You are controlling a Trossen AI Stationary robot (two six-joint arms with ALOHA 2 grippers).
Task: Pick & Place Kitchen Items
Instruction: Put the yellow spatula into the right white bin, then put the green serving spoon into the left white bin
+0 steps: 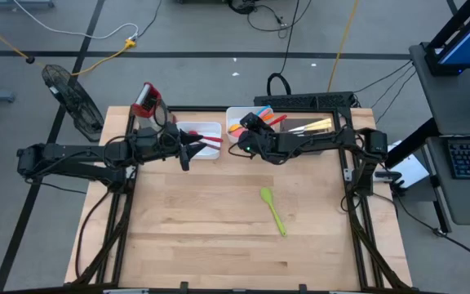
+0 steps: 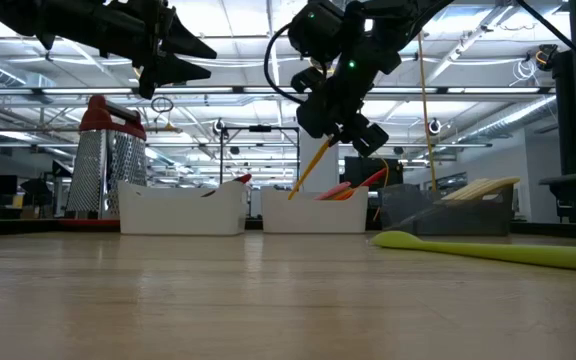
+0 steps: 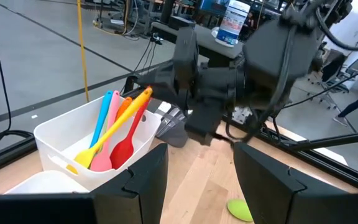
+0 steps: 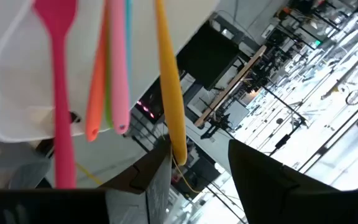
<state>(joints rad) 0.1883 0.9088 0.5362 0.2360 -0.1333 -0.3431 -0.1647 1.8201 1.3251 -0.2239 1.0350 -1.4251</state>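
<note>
A white tray (image 1: 237, 116) at the back middle holds pink, blue, orange and red utensils and a yellow one (image 3: 114, 127), which leans on the tray's rim with its handle end up. My right gripper (image 1: 248, 131) hangs open just above and beside that handle end (image 4: 178, 149); I cannot tell whether it touches. A green spoon (image 1: 273, 209) lies flat on the table at the right middle. My left gripper (image 1: 192, 149) is open and empty, raised over the near edge of a second white tray (image 1: 206, 151) that holds a red utensil (image 1: 211, 140).
A dark tray (image 1: 345, 122) with pale-handled knives (image 1: 310, 126) stands at the back right. A red-topped metal grater (image 1: 145, 100) stands at the back left. The two grippers face each other closely over the trays. The wooden table (image 1: 202, 229) stretches toward its near edge.
</note>
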